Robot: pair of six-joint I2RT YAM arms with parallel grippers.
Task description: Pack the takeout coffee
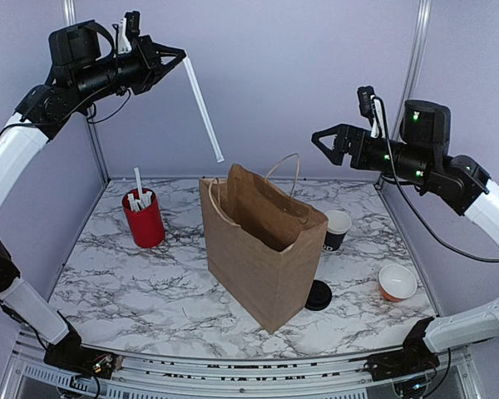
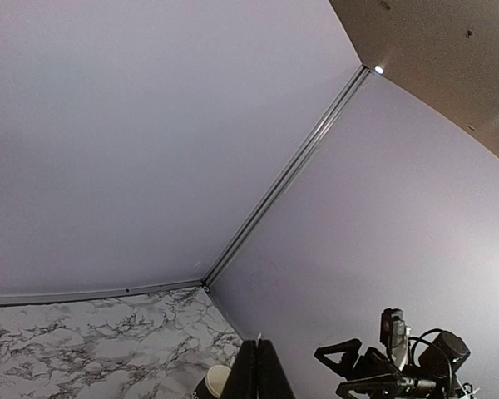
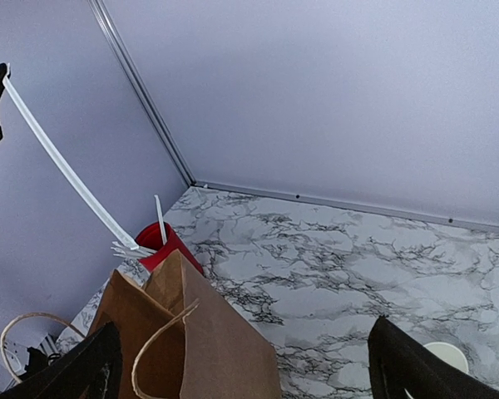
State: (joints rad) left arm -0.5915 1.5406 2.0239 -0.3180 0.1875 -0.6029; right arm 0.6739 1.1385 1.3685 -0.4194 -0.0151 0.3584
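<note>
The takeout coffee (image 1: 337, 233) is a small black paper cup with white print near its base and an open top, white inside. It stands on the marble table just behind the right side of the brown paper bag (image 1: 262, 258). Its rim also shows in the left wrist view as the cup (image 2: 212, 382) and in the right wrist view as a white circle (image 3: 445, 356). My left gripper (image 1: 181, 56) is high at the upper left, shut on a long white straw (image 1: 204, 112) that hangs down toward the bag. My right gripper (image 1: 323, 143) hovers open and high at the right, holding nothing.
The bag (image 3: 200, 332) stands open with rope handles mid-table. A red holder (image 1: 144, 220) with several white straws stands to its left. A flat black lid (image 1: 318, 295) lies by the bag's right front corner. An orange cup (image 1: 397, 283), white inside, sits at the right.
</note>
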